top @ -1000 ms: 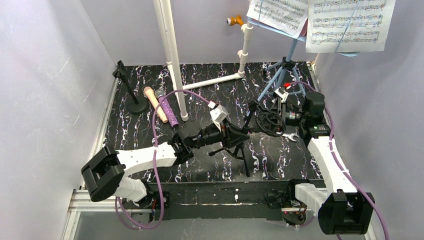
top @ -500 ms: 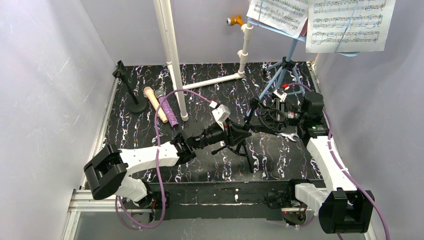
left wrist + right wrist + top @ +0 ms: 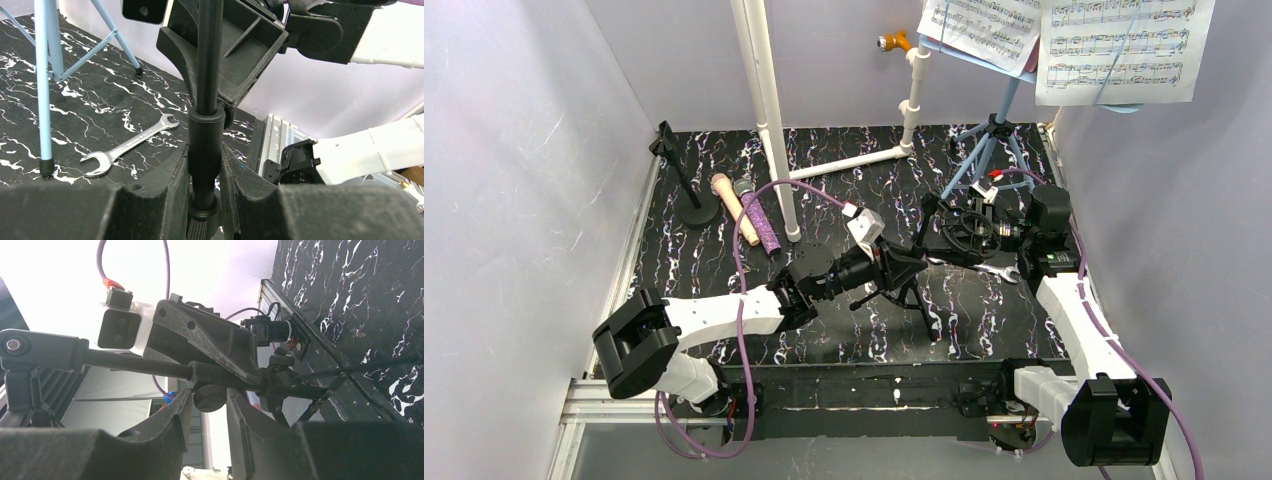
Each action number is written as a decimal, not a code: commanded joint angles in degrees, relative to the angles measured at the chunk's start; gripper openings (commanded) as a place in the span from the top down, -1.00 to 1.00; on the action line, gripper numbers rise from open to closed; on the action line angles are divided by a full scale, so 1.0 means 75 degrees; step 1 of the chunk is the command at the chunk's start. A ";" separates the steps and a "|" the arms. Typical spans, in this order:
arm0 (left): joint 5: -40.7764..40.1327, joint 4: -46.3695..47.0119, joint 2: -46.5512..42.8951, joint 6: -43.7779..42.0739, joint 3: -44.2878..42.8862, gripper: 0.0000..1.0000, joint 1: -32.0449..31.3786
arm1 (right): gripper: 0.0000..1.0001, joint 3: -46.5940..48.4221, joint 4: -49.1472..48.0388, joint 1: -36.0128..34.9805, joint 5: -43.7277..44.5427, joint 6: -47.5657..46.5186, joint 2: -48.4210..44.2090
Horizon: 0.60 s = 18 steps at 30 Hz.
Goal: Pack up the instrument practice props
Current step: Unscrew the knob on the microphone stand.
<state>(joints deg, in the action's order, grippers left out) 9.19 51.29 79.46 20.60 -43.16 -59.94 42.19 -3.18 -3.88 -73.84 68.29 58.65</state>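
Observation:
My left gripper [image 3: 886, 268] [image 3: 205, 165] is shut on the pole of the black mic tripod [image 3: 916, 262] [image 3: 207, 75], holding it tilted above the mat with its legs hanging toward the front. My right gripper [image 3: 941, 238] [image 3: 210, 402] reaches in from the right, its fingers pressed on both sides of a round knob [image 3: 210, 396] on the tripod's pole [image 3: 140, 364]. The peach microphone [image 3: 736, 212] and purple glitter microphone [image 3: 762, 222] lie side by side at the back left, next to the round-base holder [image 3: 692, 205]. The light-blue music rack [image 3: 989, 145] stands at the back right, carrying sheet-music pages [image 3: 1114, 50].
A silver wrench [image 3: 996, 270] [image 3: 131, 145] lies on the mat just under my right gripper. White plastic pipes [image 3: 769, 110] stand at the back centre. One rack leg [image 3: 44, 85] stands close to the wrench. Grey walls enclose the black marbled mat [image 3: 844, 340].
My right gripper's jaws have narrowed onto the tripod's knob. My left gripper has turned the tripod slightly and its legs have swung a little to the right.

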 commanded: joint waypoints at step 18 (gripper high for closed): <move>-0.1556 0.2240 0.0382 0.0171 -0.0081 1.00 -0.0284 | 0.20 0.0105 -0.0887 -0.0022 0.0430 0.0759 0.0336</move>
<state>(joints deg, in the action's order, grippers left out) -0.32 58.67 83.18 21.45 -42.59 -61.49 42.19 -7.53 -3.81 -70.96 73.36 61.01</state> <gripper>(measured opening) 0.218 0.392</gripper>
